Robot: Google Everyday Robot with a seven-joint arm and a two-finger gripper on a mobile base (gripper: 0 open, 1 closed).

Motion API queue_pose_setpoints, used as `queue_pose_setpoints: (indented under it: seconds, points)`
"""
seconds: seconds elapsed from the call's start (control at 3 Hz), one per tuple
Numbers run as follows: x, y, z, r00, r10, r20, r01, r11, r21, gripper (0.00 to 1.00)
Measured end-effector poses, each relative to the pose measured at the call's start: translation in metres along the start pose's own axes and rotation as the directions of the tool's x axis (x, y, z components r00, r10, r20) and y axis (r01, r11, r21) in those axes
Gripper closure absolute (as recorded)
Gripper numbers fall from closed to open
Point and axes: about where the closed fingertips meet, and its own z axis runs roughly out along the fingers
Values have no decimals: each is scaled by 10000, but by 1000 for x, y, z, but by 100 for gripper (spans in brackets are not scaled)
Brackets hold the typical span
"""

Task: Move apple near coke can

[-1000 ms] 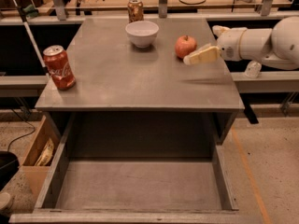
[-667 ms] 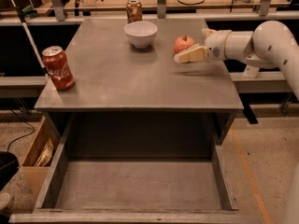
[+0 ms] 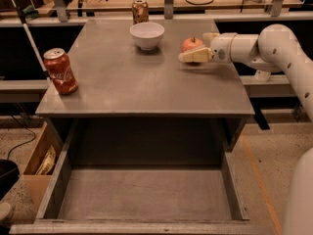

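Observation:
The red-orange apple (image 3: 191,44) sits on the grey table (image 3: 146,89) at the back right, right of a white bowl. My gripper (image 3: 193,48) reaches in from the right and is open around the apple. One finger (image 3: 194,57) lies in front of the apple and the other pokes out behind it. The apple rests on the table. The red coke can (image 3: 60,71) stands upright near the table's left edge, far from the apple.
A white bowl (image 3: 147,35) stands at the back middle, with a darker brownish can (image 3: 140,11) behind it. An open drawer (image 3: 146,195) juts out below the table's front edge. A cardboard box (image 3: 41,160) sits on the floor at the left.
My gripper has moved left from beside the apple, so its fingers now lie on either side of it. The apple and the coke can have stayed in place.

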Motion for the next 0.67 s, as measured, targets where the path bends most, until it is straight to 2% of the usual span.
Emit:
queue_pose_setpoints:
  seconds: [0.33,0.67]
  points:
    - [0,3,5,10000,7,-2,-7,10000,-75,48]
    - [0,5,8,10000,12,-2,-12,9999,-121,72]
